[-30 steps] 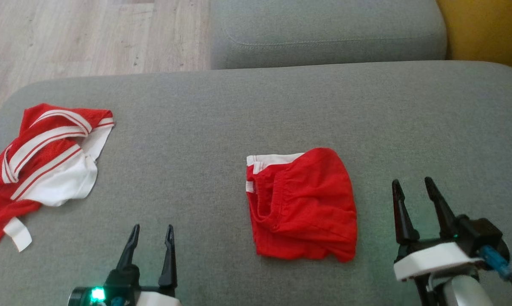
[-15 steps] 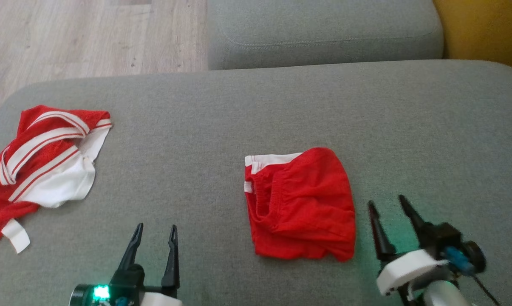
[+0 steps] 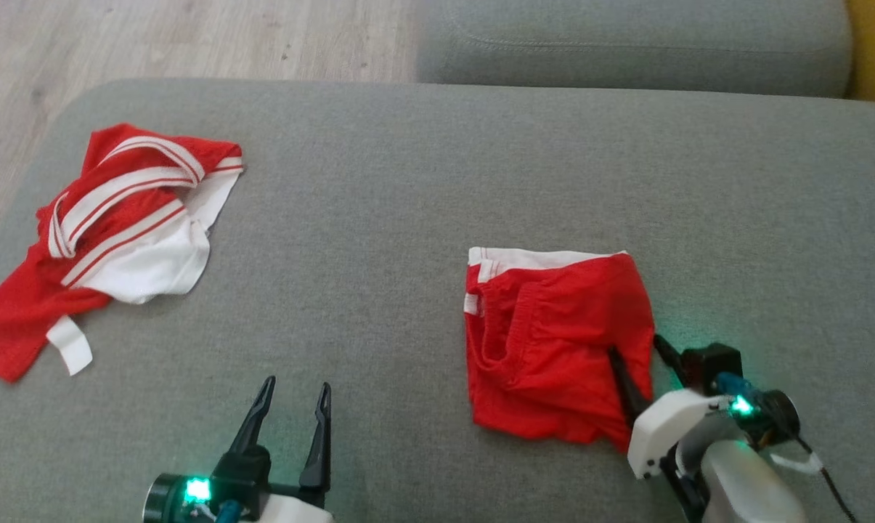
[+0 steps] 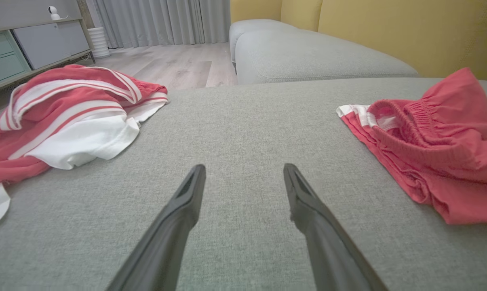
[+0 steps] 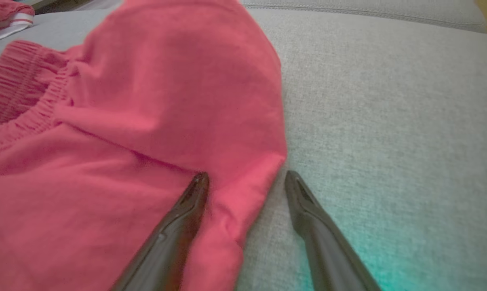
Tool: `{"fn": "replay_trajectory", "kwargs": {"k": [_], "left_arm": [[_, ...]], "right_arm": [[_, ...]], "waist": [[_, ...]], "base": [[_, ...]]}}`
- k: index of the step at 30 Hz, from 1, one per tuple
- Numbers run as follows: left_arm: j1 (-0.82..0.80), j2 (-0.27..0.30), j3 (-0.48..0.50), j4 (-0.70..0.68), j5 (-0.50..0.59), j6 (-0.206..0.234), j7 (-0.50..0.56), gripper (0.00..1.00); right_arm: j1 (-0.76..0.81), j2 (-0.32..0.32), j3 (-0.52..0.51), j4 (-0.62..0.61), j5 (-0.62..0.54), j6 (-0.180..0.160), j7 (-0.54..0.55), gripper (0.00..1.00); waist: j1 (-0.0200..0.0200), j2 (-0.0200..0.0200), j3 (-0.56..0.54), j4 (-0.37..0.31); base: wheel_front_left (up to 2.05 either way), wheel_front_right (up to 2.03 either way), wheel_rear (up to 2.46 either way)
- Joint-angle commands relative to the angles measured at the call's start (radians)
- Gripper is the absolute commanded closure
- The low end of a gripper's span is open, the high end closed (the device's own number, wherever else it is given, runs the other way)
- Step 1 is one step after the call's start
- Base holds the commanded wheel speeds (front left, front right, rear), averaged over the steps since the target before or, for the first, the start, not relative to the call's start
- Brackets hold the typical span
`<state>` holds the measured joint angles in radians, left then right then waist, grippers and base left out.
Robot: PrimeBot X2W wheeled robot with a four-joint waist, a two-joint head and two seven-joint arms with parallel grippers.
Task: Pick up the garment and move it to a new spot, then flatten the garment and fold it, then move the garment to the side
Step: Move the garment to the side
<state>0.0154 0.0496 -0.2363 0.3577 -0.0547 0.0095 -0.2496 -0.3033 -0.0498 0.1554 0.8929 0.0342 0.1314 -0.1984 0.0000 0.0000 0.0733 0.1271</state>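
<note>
Head view: the red shorts [image 3: 553, 341] lie folded right of the middle of the sofa cushion [image 3: 379, 181]; the right claw [image 3: 634, 346] gapes over their right edge. Left wrist view: the left claw [image 4: 244, 165] stands wide above bare cushion. Right wrist view: one finger [image 5: 174, 226] on cloth, one beside the hem

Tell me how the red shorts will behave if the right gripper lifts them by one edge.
Probably floppy: the red shorts lie in soft folds, so they should droop from the right gripper, open astride one edge. Likely light, since the cloth looks thin. The layers may unfold when lifted.
</note>
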Motion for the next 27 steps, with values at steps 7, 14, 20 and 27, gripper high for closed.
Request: {"fn": "replay_trajectory", "kwargs": {"k": [7,14,20,27], "left_arm": [[-0.035,0.001,0.031,-0.033,-0.018,0.011,-0.012,0.0],[-0.069,0.001,0.002,-0.05,-0.03,0.004,-0.012,0.0],[-0.14,0.001,-0.059,-0.048,-0.056,-0.003,-0.012,0.0],[-0.172,0.001,-0.12,-0.014,-0.076,-0.005,-0.012,0.0]], "right_arm": [[-0.088,-0.001,0.003,0.067,-0.004,-0.001,-0.051,1.0],[-0.115,-0.001,0.01,0.055,-0.007,-0.001,-0.062,1.0],[-0.103,-0.001,0.04,0.004,0.019,-0.001,-0.063,1.0],[-0.073,-0.001,0.062,-0.057,0.064,-0.001,-0.063,1.0]], "waist": [[0.0,0.0,0.008,-0.079],[0.0,0.0,0.02,-0.295],[0.0,0.0,0.042,-0.515],[0.0,0.0,0.061,-0.633]], "base": [[0.0,0.0,0.0],[0.0,0.0,0.0],[0.0,0.0,0.0],[0.0,0.0,0.0]]}}
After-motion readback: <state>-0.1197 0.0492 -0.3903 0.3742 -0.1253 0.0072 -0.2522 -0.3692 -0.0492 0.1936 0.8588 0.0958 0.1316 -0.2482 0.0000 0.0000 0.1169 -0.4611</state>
